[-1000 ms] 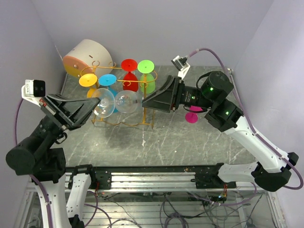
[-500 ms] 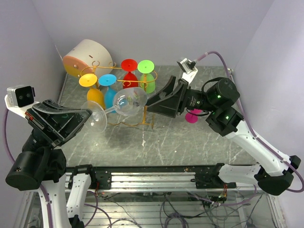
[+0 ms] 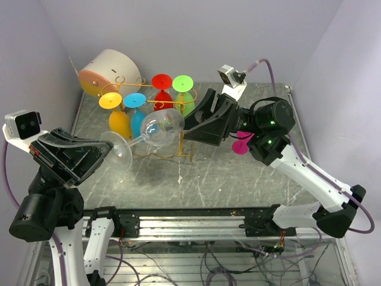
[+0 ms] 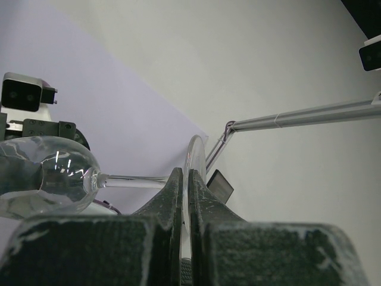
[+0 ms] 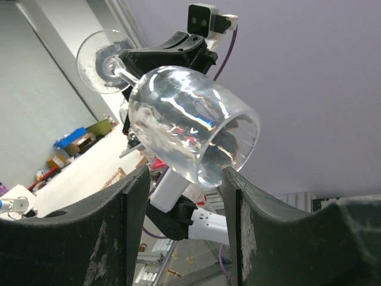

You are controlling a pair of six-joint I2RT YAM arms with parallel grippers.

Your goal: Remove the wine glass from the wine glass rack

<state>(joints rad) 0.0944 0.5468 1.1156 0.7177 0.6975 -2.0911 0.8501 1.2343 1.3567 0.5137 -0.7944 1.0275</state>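
Clear wine glass (image 3: 162, 126) is being clamped by its foot in the left gripper (image 3: 112, 149), left of centre, overlapping the wine glass rack (image 3: 169, 156); right gripper (image 3: 189, 127) is being held half open by the bowl.

White-&-orange drum (image 3: 110, 72) on its side, 10 o'clock on grey marble table (image 3: 238, 179). Yellow (image 3: 111, 100), blue (image 3: 134, 100), red (image 3: 162, 81), green (image 3: 182, 83) glasses approx. 11–12 o'clock; magenta glass (image 3: 240, 146) at 3.

left arm (image 3: 44, 205) raised, fingers (image 4: 169, 199) pinched | right arm (image 3: 309, 179) extended, fingers (image 5: 131, 238) spread
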